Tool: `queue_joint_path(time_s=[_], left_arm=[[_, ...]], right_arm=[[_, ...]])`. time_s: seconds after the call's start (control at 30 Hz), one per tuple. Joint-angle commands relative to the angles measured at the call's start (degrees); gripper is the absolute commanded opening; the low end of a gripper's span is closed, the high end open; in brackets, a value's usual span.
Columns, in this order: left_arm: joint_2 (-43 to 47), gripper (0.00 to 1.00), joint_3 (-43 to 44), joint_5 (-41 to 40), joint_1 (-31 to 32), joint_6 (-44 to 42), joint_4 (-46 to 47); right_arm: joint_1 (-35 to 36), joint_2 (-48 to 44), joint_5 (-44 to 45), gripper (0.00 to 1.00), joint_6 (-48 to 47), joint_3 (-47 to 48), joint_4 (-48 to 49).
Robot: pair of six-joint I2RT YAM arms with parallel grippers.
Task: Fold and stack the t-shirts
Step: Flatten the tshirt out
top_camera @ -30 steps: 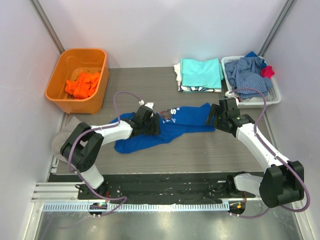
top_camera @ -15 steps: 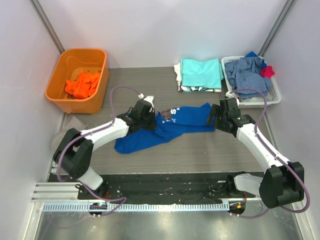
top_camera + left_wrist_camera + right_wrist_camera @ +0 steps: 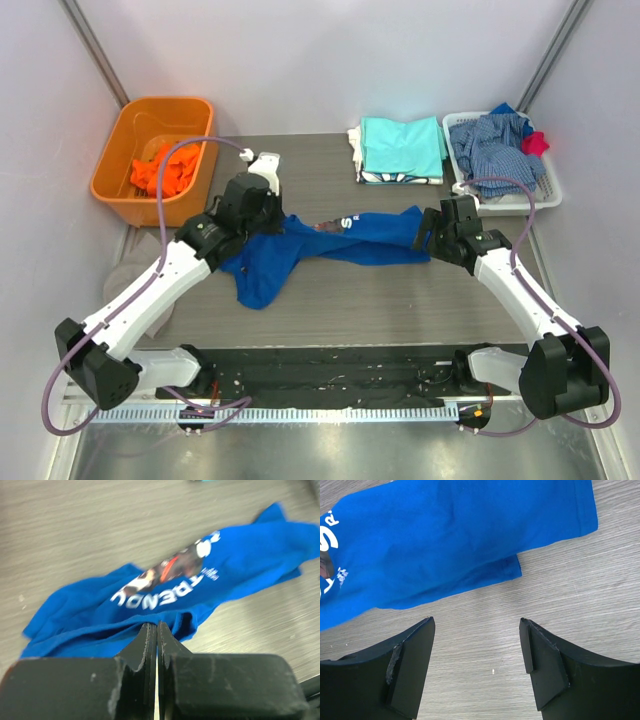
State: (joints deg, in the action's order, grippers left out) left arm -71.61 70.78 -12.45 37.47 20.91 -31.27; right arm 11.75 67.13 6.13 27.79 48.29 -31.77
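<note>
left fingers pinched on the blue t-shirt, right fingers wide and empty

we find the left gripper [image 3: 153, 628] with its two fingers pressed flat together, and a fold of the blue t-shirt [image 3: 235, 565] caught at their tips. from that pinch the cloth spreads away ahead of the fingers, print side up. white lettering and a dark-and-red figure show just beyond the tips. in the top view the cloth nearest these fingers is bunched, and one flap trails off toward the arm bases across the table [image 3: 400, 300].

the right gripper [image 3: 476, 624] stands with its fingers wide apart and nothing between them; only bare table shows in the gap. the other end of the same shirt lies just ahead of these fingertips, a hem over a doubled layer, near them but apart. we cannot tell whether the fingertips touch the table. the shirt spans the stretch between the two grippers.

further out, a folded aqua t-shirt [image 3: 403, 145] lies well beyond the right fingers at the back of the table. just outward of that gripper sits a white basket [image 3: 520, 204] holding a blue-and-white checked garment [image 3: 495, 150] and a small red cloth [image 3: 537, 143]. outward of the left fingers stands an orange bin [image 3: 165, 103] with an orange t-shirt [image 3: 160, 172] crumpled inside.
</note>
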Motion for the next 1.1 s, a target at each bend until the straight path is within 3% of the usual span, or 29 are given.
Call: queue_joint_path(time_s=[0.0, 0.2, 0.33, 0.4, 0.47, 0.53, 0.57, 0.67, 1.07], left_arm=[[2.35, 0.03, -2.31, -2.58, -0.21, -1.75, -5.47], [2.53, 0.02, -6.53, 1.54, 0.05, 2.11, -3.28], [1.13, 0.07, -10.31, 1.47, 4.87, 5.11, 0.06], [-0.10, 0.22, -11.02, 0.58, 5.94, 5.81, 0.68], [-1.42, 0.53, -12.07, -0.38, 6.03, 6.16, 2.08], [-1.77, 0.65, -12.25, -2.31, 6.03, 5.73, 2.35], [-1.69, 0.78, -12.16, -4.32, 5.95, 5.55, 2.18], [-0.38, 0.90, -12.33, -6.89, 5.07, 4.41, 1.82], [4.99, 0.91, -20.51, -4.87, -7.41, 5.46, 2.17]], right_arm=[[-0.24, -1.39, -0.15, 0.77, 0.16, 0.84, 0.66], [-0.23, -1.92, 0.11, 0.77, 0.07, 0.66, 0.57], [-0.32, -2.27, 0.46, 0.77, -0.11, 0.40, 0.31], [-0.32, -2.09, 0.20, 0.76, -0.11, 0.31, 0.31], [-0.41, -1.74, -0.24, 0.77, -0.10, 0.31, 0.31], [-0.41, -1.57, -0.24, 0.77, -0.11, 0.57, 0.39], [-0.32, -1.48, -0.24, 0.77, -0.19, 0.57, 0.39], [-0.41, -1.22, -0.33, 0.76, -0.37, 0.84, 0.39], [-0.41, -0.69, -0.86, 0.77, -0.54, 0.92, 0.57]])
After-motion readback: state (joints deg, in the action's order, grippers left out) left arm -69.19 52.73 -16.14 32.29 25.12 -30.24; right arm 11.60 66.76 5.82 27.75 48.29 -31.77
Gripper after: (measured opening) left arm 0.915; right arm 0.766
